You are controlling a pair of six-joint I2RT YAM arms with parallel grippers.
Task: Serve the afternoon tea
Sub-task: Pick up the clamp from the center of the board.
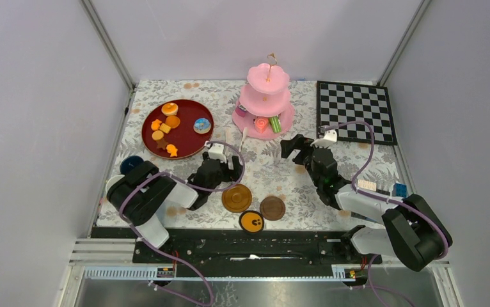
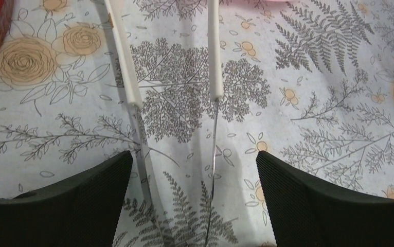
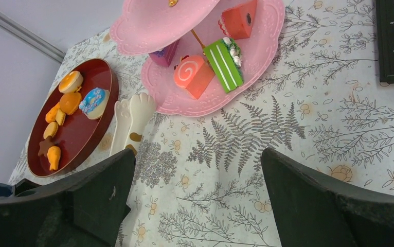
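Your left hand (image 2: 194, 159) hangs wide open, low over the tabletop (image 2: 313, 103). Its fingers straddle a pair of tongs with white arms, probably so one squeeze can take them. Your right hand (image 3: 197, 154) is open and empty too, facing the stand (image 3: 267, 38) at the back. The stand's bottom tier already holds cakes (image 3: 225, 62), while more pastries (image 3: 70, 102) sit on the red plate (image 3: 84, 131) and the saucers (image 1: 237, 197) lie near the arms' bases.

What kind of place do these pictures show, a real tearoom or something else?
Probably a robot test cell, not a tearoom: plain panel walls enclose one table, two robot arms are bolted to a black rail, and the pink cake stand holds toy pastries.
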